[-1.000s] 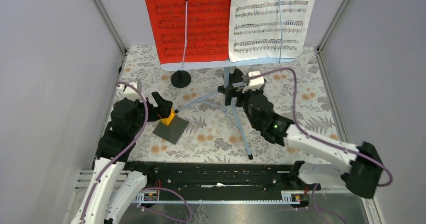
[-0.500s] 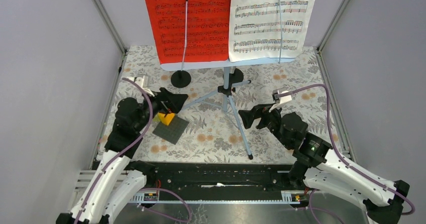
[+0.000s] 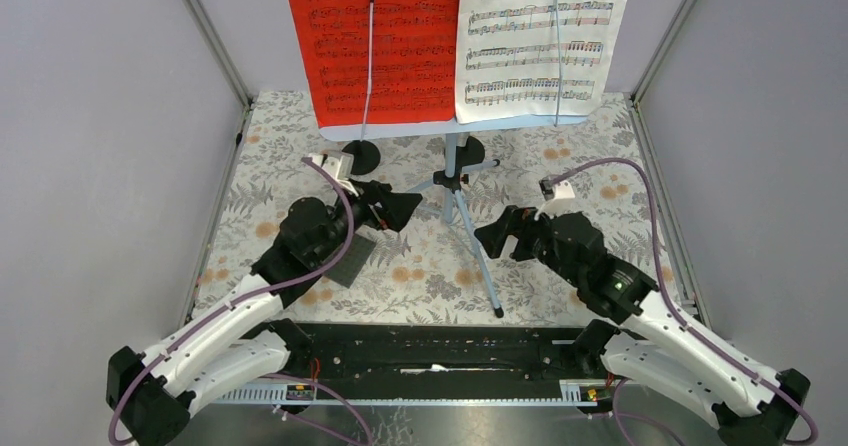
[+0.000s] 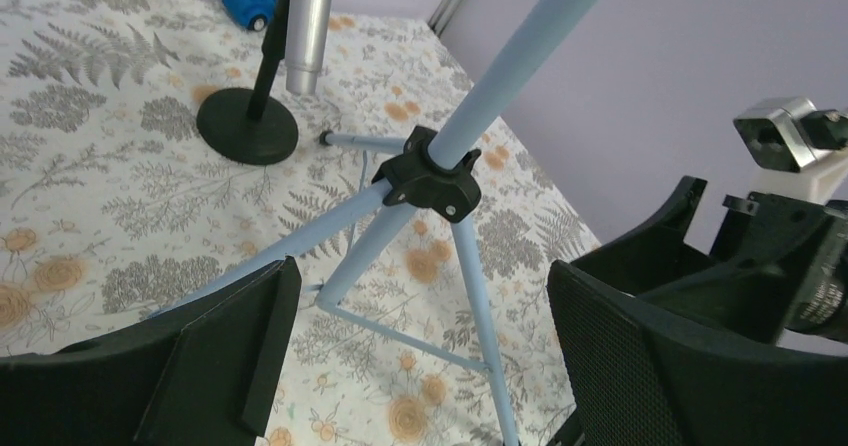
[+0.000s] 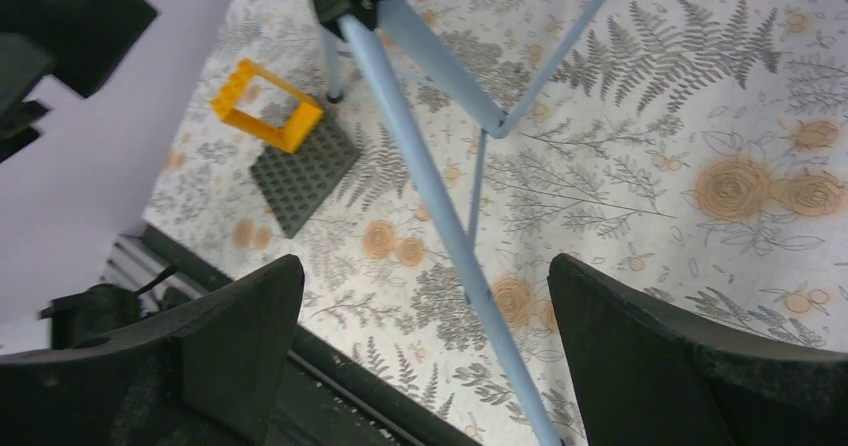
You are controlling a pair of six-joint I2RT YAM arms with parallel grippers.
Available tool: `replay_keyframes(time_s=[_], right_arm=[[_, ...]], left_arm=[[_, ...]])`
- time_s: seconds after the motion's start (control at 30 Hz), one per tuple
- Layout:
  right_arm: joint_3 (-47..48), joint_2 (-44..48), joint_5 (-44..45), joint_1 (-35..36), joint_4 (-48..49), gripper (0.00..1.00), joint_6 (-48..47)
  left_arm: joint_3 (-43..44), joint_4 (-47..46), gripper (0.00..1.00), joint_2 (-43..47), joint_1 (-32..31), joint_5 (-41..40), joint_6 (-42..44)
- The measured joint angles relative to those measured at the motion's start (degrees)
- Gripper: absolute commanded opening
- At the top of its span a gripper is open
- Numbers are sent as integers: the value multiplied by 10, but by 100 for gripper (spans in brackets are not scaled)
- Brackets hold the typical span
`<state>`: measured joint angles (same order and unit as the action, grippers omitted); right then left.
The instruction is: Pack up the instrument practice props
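Observation:
The pale-blue sheet-music holder stands mid-table on tripod legs (image 3: 478, 256) joined at a black hub (image 3: 450, 179). A red music sheet (image 3: 400, 76) and a white music sheet (image 3: 520, 66) rest on its shelf. One black round-based mic mount (image 3: 360, 156) stands left of the pole, the other (image 4: 248, 126) behind it beside a silver microphone (image 4: 308, 26). My left gripper (image 3: 395, 209) is open just left of the hub (image 4: 435, 176), touching nothing. My right gripper (image 3: 497, 234) is open to the right of the front leg (image 5: 440, 226). No purple microphone shows.
A dark grey studded plate (image 5: 305, 171) with an orange brick (image 5: 265, 106) lies front left, partly under my left arm in the top view. A small blue toy car (image 4: 250, 4) sits at the back. Grey walls close in both sides; a black rail (image 3: 430, 351) runs along the near edge.
My left gripper has swung right from the orange brick toward the tripod hub. My right gripper has pulled back from the hub to the right of the front leg.

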<state>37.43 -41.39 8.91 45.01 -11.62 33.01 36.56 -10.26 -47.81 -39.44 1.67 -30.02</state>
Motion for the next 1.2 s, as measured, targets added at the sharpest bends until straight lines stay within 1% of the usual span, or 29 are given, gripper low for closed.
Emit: replay_keyframes(time_s=[0.07,0.13,0.23,0.33,0.4,0.47,0.57,0.63,0.77,0.87,1.0,1.1,1.2], right_arm=[[0,26,-11,-1,-2,100,0],[0,62,-14,-1,-10,100,-6],[17,110,-12,-1,-44,100,-26],[60,139,-10,-1,-79,100,-52],[89,148,-9,-1,-93,100,-66],[126,153,-8,-1,-112,100,-79],[175,151,-4,-1,-134,100,-90],[211,147,7,-1,-152,100,-93],[277,135,45,-1,-182,100,-97],[318,126,72,-2,-200,100,-104],[369,111,101,-2,-212,100,-116],[393,101,112,-2,-216,100,-123],[396,99,120,-2,-221,100,-123]], left_arm=[[-6,-13,99,10,0,-8,0],[-7,-6,99,30,-1,-16,0],[13,56,99,82,-1,-37,-1],[106,179,99,111,-1,-63,0],[169,236,99,122,-1,-75,0],[227,289,99,142,-1,-85,-1],[281,349,99,176,-1,-92,-5],[334,390,99,181,-1,-93,-5],[438,442,98,146,-1,-74,0],[521,460,98,94,-1,-34,13],[631,474,97,-1,-1,28,31],[723,476,97,-90,-1,79,37],[774,464,97,-149,-1,120,37]])
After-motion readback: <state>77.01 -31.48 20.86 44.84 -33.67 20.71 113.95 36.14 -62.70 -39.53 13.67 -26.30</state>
